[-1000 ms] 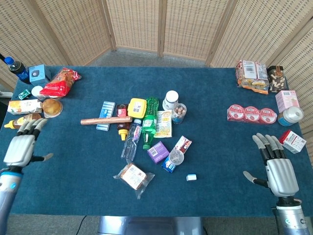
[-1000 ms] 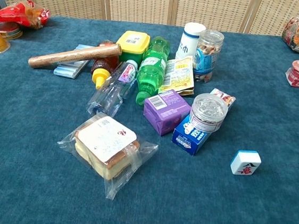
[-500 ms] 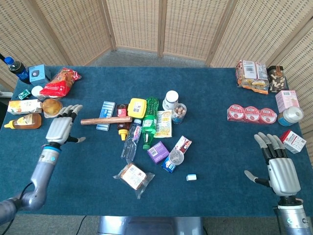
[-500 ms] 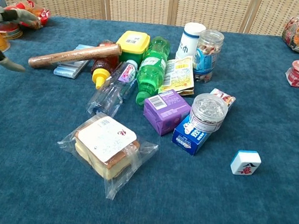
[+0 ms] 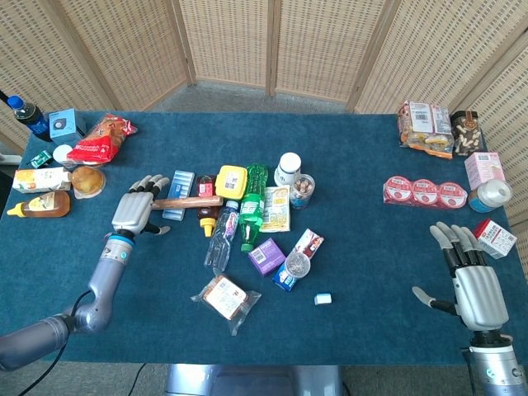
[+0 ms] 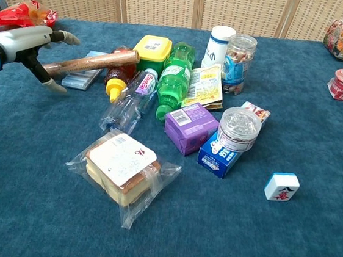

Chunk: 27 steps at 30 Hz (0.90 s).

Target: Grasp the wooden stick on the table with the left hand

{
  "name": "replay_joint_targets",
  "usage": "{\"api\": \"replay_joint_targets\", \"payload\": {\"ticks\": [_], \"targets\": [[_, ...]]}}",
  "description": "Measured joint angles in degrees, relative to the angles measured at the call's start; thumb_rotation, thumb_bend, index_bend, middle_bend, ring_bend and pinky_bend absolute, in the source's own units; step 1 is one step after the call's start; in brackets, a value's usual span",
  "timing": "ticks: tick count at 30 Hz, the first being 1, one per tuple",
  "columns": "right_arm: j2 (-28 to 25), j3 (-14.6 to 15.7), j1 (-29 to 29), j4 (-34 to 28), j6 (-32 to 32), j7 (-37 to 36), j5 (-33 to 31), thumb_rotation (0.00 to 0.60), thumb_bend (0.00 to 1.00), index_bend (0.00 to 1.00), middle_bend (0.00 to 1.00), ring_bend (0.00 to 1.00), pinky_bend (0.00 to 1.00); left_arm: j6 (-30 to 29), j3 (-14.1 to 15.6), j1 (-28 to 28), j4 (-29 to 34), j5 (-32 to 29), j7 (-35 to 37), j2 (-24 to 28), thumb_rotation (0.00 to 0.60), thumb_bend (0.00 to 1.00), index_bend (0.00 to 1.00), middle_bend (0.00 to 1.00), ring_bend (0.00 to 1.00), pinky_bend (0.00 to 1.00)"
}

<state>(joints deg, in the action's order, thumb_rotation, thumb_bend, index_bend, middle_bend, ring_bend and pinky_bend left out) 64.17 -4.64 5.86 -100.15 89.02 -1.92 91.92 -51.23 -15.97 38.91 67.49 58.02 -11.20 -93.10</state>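
The wooden stick (image 5: 195,201) lies across the table left of the centre pile, resting on a blue packet (image 5: 178,189). My left hand (image 5: 134,212) is over the stick's left end and hides it, fingers spread and holding nothing. In the chest view the same left hand (image 6: 22,41) sits above that end of the wooden stick (image 6: 98,63), fingers reaching past it and the thumb hanging on the near side. My right hand (image 5: 473,282) is open above the table's near right corner, palm down, seen only in the head view.
Right of the stick lie a yellow box (image 5: 232,179), a clear bottle (image 6: 128,97) and a green bottle (image 6: 176,81); a small brown bottle lies under its right end. A wrapped sandwich (image 6: 122,167) lies nearer. Snacks crowd the far left edge (image 5: 97,138) and the right edge (image 5: 424,192).
My left hand has swept from the table's left edge rightwards and away from me, ending over the stick's left end. The right hand has stayed put.
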Motion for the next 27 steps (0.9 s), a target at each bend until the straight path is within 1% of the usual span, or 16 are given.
{"api": "replay_joint_targets", "payload": {"ticks": [1, 2, 3, 5, 6, 7, 9, 11, 16, 20, 27], "targets": [[-0.04, -0.04, -0.02, 0.00, 0.14, -0.22, 0.05, 0.600, 0.00, 0.00, 0.00, 0.00, 0.00, -0.12, -0.04, 0.21, -0.61, 0.00, -0.04, -0.46, 0.600, 0.05, 0.29, 0.16, 0.17, 0.42], [-0.09, -0.07, -0.04, -0.01, 0.26, -0.36, 0.12, 0.600, 0.00, 0.00, 0.00, 0.00, 0.00, -0.25, -0.08, 0.43, -1.28, 0.04, -0.07, -0.95, 0.600, 0.05, 0.37, 0.30, 0.29, 0.56], [-0.13, -0.09, -0.05, -0.01, 0.36, -0.46, 0.20, 0.600, 0.00, 0.00, 0.00, 0.00, 0.00, -0.45, -0.11, 0.74, -2.27, 0.15, -0.13, -1.65, 0.600, 0.06, 0.49, 0.45, 0.43, 0.68], [-0.22, -0.11, -0.08, -0.05, 0.57, -0.63, 0.41, 0.600, 0.00, 0.00, 0.00, 0.00, 0.00, -0.90, -0.10, 1.28, -3.96, 0.53, -0.34, -2.85, 0.600, 0.08, 0.70, 0.71, 0.68, 0.85], [-0.27, -0.12, -0.08, -0.11, 0.62, -0.69, 0.49, 0.600, 0.00, 0.00, 0.00, 0.00, 0.00, -1.46, -0.01, 1.67, -5.20, 1.02, -0.67, -3.77, 0.600, 0.09, 0.78, 0.80, 0.78, 0.91], [-0.31, -0.12, -0.10, -0.16, 0.69, -0.75, 0.56, 0.600, 0.00, 0.00, 0.00, 0.00, 0.00, -2.04, 0.07, 1.98, -6.15, 1.52, -1.01, -4.54, 0.600, 0.10, 0.81, 0.84, 0.84, 0.95], [-0.47, 0.00, -0.22, -0.25, 0.84, -0.89, 0.71, 0.600, 0.00, 0.00, 0.00, 0.00, 0.00, -3.61, 0.32, 2.67, -7.65, 2.89, -1.91, -6.19, 0.600, 0.11, 0.84, 0.90, 0.91, 0.98], [-0.61, 0.05, -0.28, -0.37, 0.86, -0.99, 0.72, 0.600, 0.00, 0.00, 0.00, 0.00, 0.00, -4.64, 0.53, 3.04, -7.92, 3.76, -2.99, -6.78, 0.600, 0.11, 0.85, 0.93, 0.95, 1.00], [-0.91, 0.10, -0.40, -0.70, 1.11, -1.12, 0.91, 0.600, 0.00, 0.00, 0.00, 0.00, 0.00, -6.90, 0.75, 3.15, -5.83, 4.61, -5.16, -6.25, 0.600, 0.11, 0.86, 0.97, 0.98, 1.00], [-1.06, 0.09, -0.48, -0.89, 1.18, -1.11, 0.86, 0.600, 0.00, 0.00, 0.00, 0.00, 0.00, -8.42, 0.44, 2.62, -2.22, 4.85, -5.95, -4.15, 0.600, 0.11, 0.86, 0.97, 0.98, 1.00], [-1.00, 0.11, -0.43, -1.17, 0.97, -0.61, 0.79, 0.600, 0.00, 0.00, 0.00, 0.00, 0.00, -11.75, -1.06, 1.48, 6.38, 5.31, -7.37, 1.88, 0.600, 0.11, 0.86, 0.97, 0.98, 1.00]]}}
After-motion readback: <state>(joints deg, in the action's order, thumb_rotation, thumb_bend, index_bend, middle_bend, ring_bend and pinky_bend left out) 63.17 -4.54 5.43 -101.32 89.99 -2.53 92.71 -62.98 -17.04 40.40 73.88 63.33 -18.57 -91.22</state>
